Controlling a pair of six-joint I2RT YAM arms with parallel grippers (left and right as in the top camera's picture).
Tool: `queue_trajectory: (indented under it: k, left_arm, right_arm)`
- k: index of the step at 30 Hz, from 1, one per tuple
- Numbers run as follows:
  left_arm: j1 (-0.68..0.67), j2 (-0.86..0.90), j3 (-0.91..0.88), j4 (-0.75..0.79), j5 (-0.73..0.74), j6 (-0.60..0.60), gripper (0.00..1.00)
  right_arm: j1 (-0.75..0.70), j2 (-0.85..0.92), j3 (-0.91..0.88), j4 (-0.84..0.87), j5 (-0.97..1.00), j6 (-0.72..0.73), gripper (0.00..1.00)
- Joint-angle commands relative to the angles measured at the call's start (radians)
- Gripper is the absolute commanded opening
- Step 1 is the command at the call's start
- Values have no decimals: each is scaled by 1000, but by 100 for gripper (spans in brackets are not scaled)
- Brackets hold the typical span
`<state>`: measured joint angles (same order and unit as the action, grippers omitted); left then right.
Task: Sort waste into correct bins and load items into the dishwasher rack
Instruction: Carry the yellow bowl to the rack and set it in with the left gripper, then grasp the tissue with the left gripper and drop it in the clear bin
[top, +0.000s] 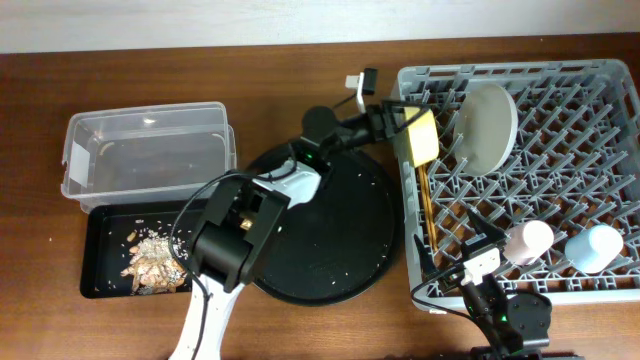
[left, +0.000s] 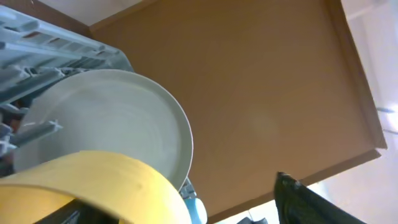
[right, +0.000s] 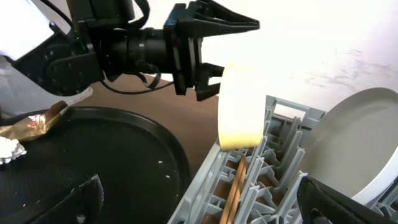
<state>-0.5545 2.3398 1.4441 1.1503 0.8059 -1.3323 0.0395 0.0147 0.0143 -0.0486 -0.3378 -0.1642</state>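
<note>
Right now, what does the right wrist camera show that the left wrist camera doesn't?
Only the right wrist view shows the round black tray, the gold-brown wrapper and white tissue wad at its edge, and the chopsticks lying in the rack. Only the left wrist view shows a wide stretch of bare table beyond the rack, plus a light-blue sliver, probably the light-blue cup. Both show the yellow bowl released by the left claw, the grey plate standing on edge, and the dishwasher rack.
</note>
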Motion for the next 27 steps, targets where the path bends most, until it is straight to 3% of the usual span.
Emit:
queue_trajectory:
  k: [1, 7, 14, 19, 20, 22, 24, 26, 27]
  left_arm:
    - [22, 10, 5, 3, 110, -10, 99]
    - [69, 10, 5, -126, 167, 2, 99]
    - [188, -2, 5, -158, 324, -11, 99]
    - [288, -191, 5, -267, 319, 24, 99]
    - [289, -250, 5, -352, 296, 89, 99]
    - [274, -386, 5, -693, 208, 335, 99]
    - [237, -536, 5, -1149, -40, 677, 99]
    - [203, -633, 5, -1442, -306, 834, 99]
    - [186, -687, 5, -1621, -514, 887, 99]
  right_arm:
    - [6, -8, -9, 1, 9, 0, 98]
    - [6, -8, -9, 1, 9, 0, 98]
    - [6, -8, -9, 1, 9, 0, 98]
    - [6, -8, -9, 1, 9, 0, 98]
    - [6, -8, -9, 1, 9, 0, 98]
    - [6, -8, -9, 1, 9, 0, 98]
    - [6, -8, -9, 1, 9, 0, 98]
    - [6, -8, -9, 1, 9, 0, 98]
    - [6, -8, -9, 1, 9, 0, 98]
